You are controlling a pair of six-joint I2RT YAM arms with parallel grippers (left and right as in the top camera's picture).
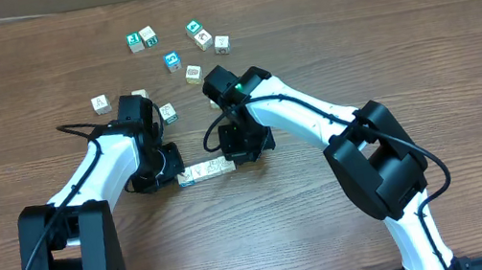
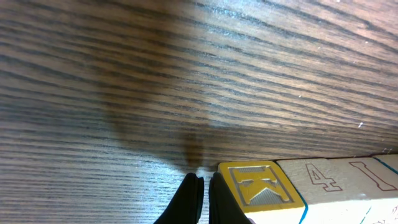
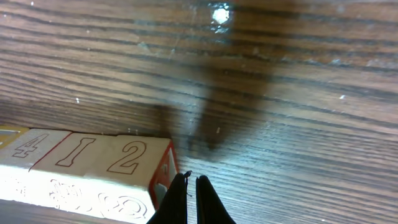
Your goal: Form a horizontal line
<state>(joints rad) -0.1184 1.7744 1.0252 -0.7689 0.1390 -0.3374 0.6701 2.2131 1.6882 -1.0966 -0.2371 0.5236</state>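
Note:
The horizontal line (image 1: 206, 171) is a short row of pale cubes touching side by side on the wooden table, between my two grippers. In the left wrist view its end cube is a yellow K cube (image 2: 258, 185) with a blue edge, followed by a 4 cube (image 2: 323, 177). My left gripper (image 2: 205, 178) is shut and empty, its fingers right against the K cube's outer side. In the right wrist view the other end is a 2 cube (image 3: 127, 158) with a red side. My right gripper (image 3: 192, 178) is shut and empty, right beside that red side.
Several loose cubes lie scattered at the far side of the table, among them a blue-edged one (image 1: 172, 61), a green-edged one (image 1: 194, 29) and a pale one (image 1: 100, 104). Another cube (image 1: 167, 113) sits close by the left arm (image 1: 101, 167).

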